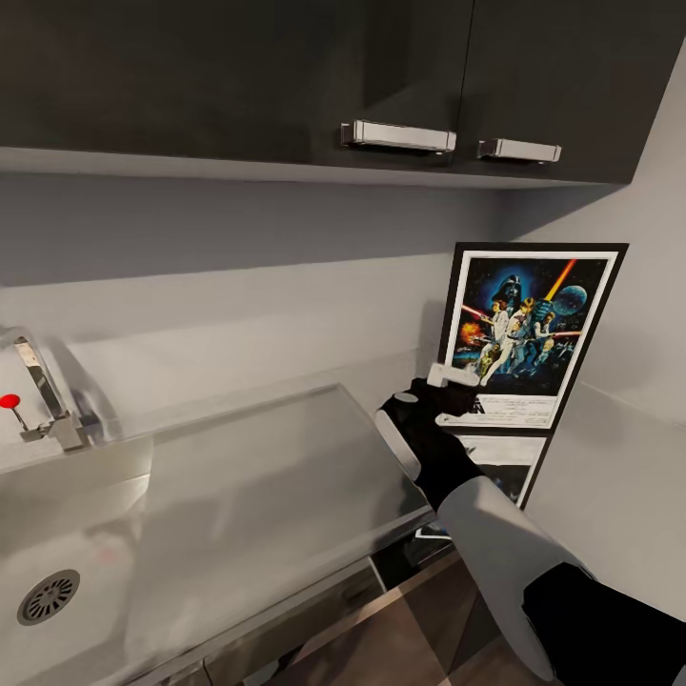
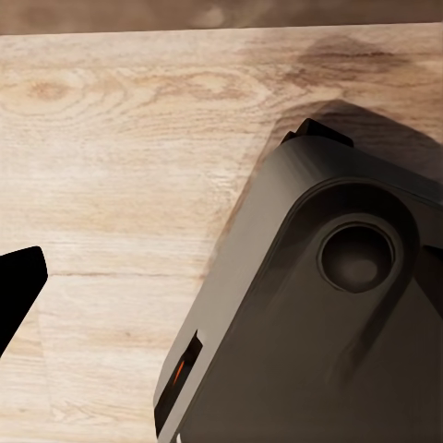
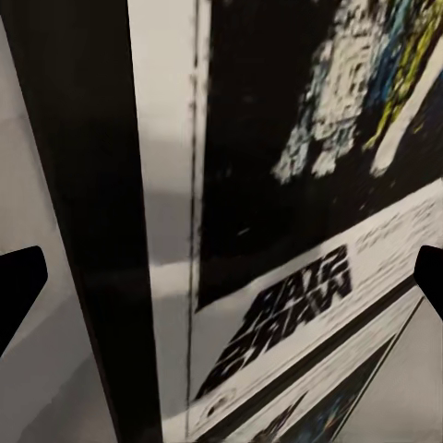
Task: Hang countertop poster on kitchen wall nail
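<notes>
The poster point(image 1: 530, 335) stands upright on the countertop point(image 1: 267, 476), in the corner against the pale wall, its reflection showing in the steel below. The right gripper point(image 1: 455, 386) reaches to the poster's lower left edge; in the right wrist view its two dark fingertips point(image 3: 20, 286) sit wide apart with the poster point(image 3: 305, 231) between them, not clamped. The left gripper point(image 2: 18, 286) hangs over wooden floor point(image 2: 120, 166) beside the robot's base point(image 2: 323, 314); how far it is parted cannot be told.

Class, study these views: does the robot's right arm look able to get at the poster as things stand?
Probably yes. The right gripper is already at the poster's lower left edge, with nothing between them; its fingers sit spread on either side of the black frame.
</notes>
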{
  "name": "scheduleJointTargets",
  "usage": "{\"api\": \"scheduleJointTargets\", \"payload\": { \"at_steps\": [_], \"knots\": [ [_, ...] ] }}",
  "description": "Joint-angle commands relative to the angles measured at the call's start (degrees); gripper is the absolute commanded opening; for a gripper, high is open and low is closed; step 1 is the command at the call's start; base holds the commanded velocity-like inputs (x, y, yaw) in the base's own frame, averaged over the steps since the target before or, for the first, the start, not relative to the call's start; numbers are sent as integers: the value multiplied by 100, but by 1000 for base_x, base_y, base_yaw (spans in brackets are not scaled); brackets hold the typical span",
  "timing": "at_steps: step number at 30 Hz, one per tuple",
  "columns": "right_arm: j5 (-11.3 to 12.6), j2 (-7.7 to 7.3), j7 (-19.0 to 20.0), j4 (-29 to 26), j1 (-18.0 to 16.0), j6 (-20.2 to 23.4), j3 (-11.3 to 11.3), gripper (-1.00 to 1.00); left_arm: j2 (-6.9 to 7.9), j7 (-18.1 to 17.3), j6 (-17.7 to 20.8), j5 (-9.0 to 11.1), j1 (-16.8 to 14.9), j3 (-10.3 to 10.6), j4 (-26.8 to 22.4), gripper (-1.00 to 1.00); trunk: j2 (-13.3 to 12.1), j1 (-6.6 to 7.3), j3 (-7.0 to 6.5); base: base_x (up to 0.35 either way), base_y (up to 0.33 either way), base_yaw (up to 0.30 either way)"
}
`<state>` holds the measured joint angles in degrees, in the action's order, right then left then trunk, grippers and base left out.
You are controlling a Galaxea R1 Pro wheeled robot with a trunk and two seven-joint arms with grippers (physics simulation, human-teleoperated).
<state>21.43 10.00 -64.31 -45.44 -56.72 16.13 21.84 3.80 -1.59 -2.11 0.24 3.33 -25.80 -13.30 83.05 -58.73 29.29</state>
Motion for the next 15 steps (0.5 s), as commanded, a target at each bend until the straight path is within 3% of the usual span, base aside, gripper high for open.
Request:
{"api": "scheduleJointTargets", "payload": {
  "at_steps": [1,15],
  "knots": [
    [28,-4,-38,3,-6,56,21,100,-2,-17,-8,2,1,-22,-6,100,3,0,5,0,0,0],
    [28,0,-25,53,-6,48,19,100,-3,-17,-8,2,1,-22,-6,100,3,0,5,0,0,0]
  ]
}}
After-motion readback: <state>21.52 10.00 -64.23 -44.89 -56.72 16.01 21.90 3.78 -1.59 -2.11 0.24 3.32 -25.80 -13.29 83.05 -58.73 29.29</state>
